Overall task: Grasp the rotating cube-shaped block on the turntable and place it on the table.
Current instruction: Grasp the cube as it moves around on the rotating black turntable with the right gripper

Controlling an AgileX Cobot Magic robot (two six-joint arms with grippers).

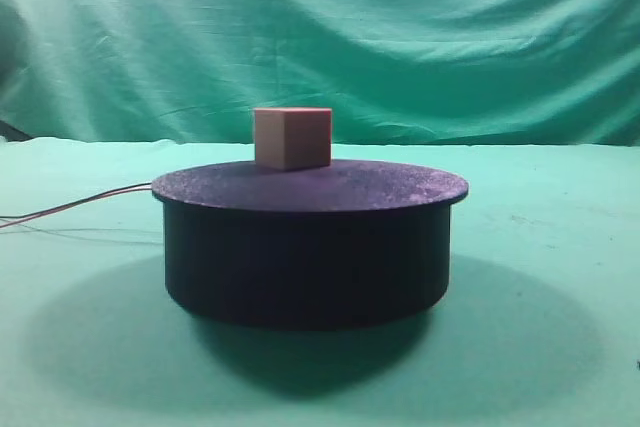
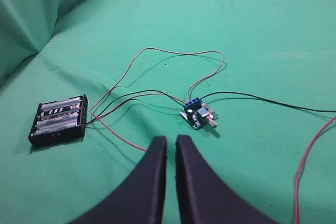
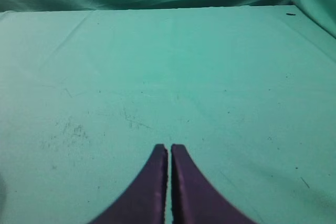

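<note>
Exterior high view: a black turntable [image 1: 305, 247] was recorded standing on the green table [image 1: 560, 287], with a wrinkled green backdrop [image 1: 400, 37] draped behind it. A salmon-tan cube [image 1: 291, 137] was seen resting upright on the speckled round top, toward the far edge and slightly left of centre, one corner edge turned to the camera. Thin red wires [image 1: 80, 207] were noted trailing from the left side of the turntable across the cloth. Neither arm was visible in this view. Left wrist view: the left gripper [image 2: 171, 140] was seen with its dark fingers drawn nearly together, a thin slit between the tips, nothing held. Beyond it on the cloth were listed a black battery holder [image 2: 59, 119] with cells in it, a small blue circuit board [image 2: 198, 114], and red and black wires [image 2: 157, 56] joining them. Right wrist view: the right gripper [image 3: 169, 148] was seen closed, tips almost touching, nothing between them, above bare, faintly marked green cloth.
</note>
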